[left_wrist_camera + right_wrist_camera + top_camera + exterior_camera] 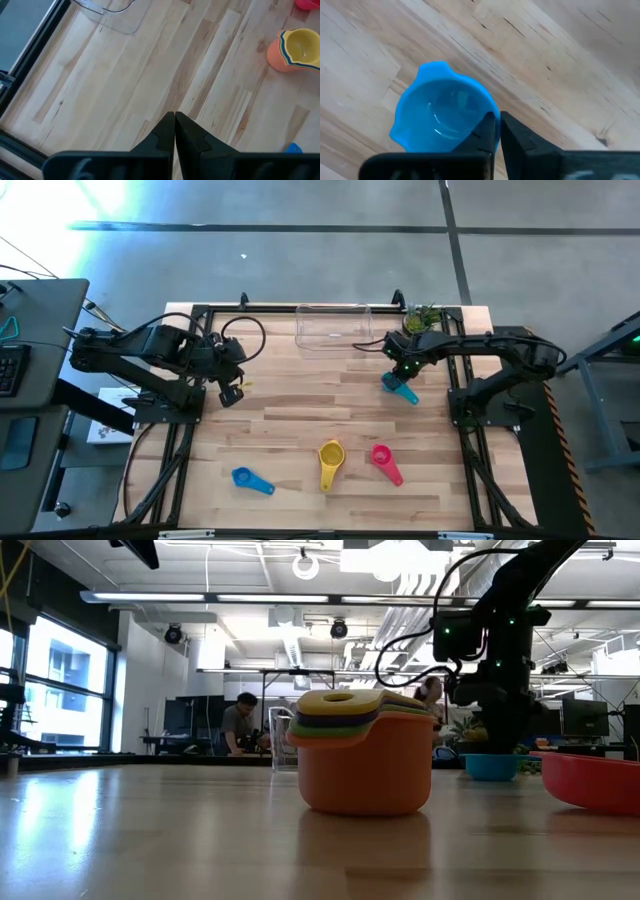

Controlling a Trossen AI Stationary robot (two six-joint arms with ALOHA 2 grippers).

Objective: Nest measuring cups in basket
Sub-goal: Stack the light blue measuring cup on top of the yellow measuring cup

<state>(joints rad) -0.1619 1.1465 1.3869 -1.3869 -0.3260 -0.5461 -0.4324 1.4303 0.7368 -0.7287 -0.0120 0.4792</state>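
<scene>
My right gripper pinched shut on the teal cup's rim, right of centre; a straight, level lift seemed safest.

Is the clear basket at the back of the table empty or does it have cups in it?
Empty: the basket shows only bare table through its clear walls from above.

The left arm sits folded at the frame's left, its left gripper shut. The right arm reaches inward from the right, right gripper lowered, fingers apparently pinched together.
</scene>
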